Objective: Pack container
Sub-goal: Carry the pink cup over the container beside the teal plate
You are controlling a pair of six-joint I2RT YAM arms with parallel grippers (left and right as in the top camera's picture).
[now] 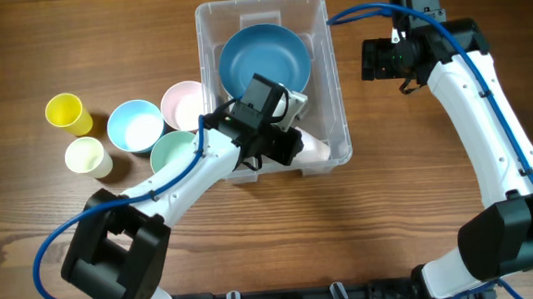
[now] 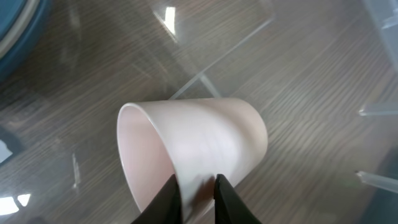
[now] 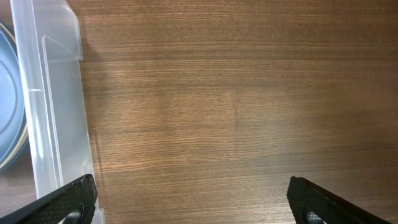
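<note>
The container (image 1: 337,80) stands on the wooden table (image 1: 419,214). The left arm bends over the container's near wall. Its left gripper (image 2: 196,190) is inside, closing on the wall of a pale pink cup (image 2: 205,137) that is tipped on its side. A blue bowl (image 1: 264,61) fills the container's far end. The right gripper (image 3: 189,196) hangs just outside the container's right wall, fingers spread wide.

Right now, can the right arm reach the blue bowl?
Probably yes: the open right gripper is beside the container, the blue bowl lies uncovered, and the left gripper is closing on the pink cup elsewhere.
</note>
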